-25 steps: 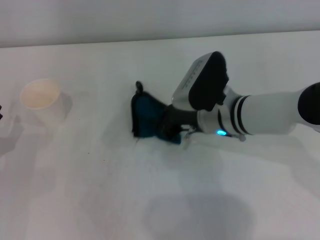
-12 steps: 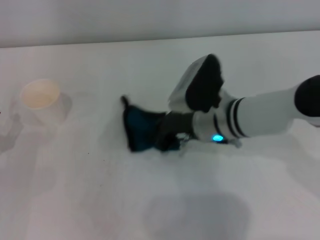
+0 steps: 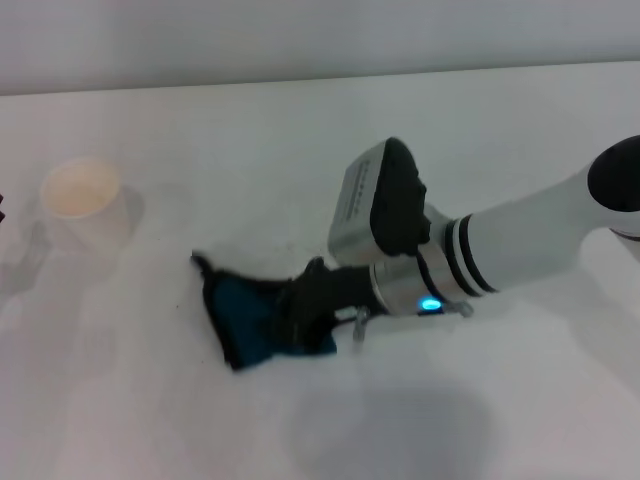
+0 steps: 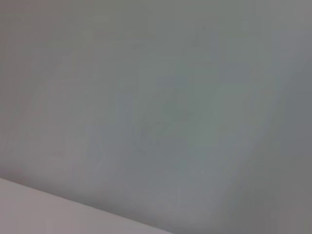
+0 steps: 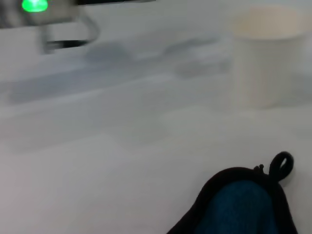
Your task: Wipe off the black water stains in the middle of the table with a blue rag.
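Pressing down on the blue rag (image 3: 243, 318), the right tool (image 3: 312, 298) is closed on the cloth's bunched near end and holds it flat on the white bench (image 3: 150, 400), left of the middle. A white paper cup (image 3: 82, 203) stands well apart, farther left. Only the rag's loop corner (image 5: 280, 165) shows at the wrist.

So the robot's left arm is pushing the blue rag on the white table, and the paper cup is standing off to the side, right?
Not quite: the head view shows the right tool pushing the blue rag, not the left. The rest holds: the table is white and the paper cup stands off to the side.
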You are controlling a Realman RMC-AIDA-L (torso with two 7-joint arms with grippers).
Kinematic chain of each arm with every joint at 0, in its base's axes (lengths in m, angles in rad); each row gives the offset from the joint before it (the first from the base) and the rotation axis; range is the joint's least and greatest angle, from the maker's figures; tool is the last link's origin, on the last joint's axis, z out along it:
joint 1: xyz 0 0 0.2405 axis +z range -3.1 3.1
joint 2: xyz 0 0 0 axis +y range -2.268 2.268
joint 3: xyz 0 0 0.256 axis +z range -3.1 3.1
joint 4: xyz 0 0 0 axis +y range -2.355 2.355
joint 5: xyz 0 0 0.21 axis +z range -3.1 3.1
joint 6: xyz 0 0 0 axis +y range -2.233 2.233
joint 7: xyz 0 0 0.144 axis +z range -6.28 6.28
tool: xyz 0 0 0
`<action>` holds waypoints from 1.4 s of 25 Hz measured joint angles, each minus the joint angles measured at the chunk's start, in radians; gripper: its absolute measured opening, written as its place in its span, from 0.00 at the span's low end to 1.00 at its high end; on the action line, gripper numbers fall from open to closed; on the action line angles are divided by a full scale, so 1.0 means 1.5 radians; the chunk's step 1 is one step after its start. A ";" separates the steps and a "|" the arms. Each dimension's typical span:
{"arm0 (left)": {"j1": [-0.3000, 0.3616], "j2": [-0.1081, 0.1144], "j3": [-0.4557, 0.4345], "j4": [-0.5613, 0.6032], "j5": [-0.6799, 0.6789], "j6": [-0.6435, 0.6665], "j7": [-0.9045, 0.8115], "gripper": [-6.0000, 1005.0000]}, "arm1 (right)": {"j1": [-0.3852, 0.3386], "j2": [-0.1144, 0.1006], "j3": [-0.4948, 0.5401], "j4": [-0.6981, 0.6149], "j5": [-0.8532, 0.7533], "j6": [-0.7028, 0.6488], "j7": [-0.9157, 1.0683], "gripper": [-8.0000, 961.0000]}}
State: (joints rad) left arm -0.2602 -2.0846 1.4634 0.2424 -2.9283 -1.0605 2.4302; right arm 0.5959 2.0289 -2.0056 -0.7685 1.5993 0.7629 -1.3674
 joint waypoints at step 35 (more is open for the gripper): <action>-0.010 0.002 0.000 -0.001 0.000 -0.001 -0.014 0.89 | -0.145 -0.006 0.491 -0.021 -0.163 0.111 -0.016 0.22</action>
State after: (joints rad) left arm -0.2757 -2.0821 1.4640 0.2404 -2.9284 -1.0620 2.4090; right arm 0.3786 2.0200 -1.2695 -0.8005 1.3543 0.9301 -1.3910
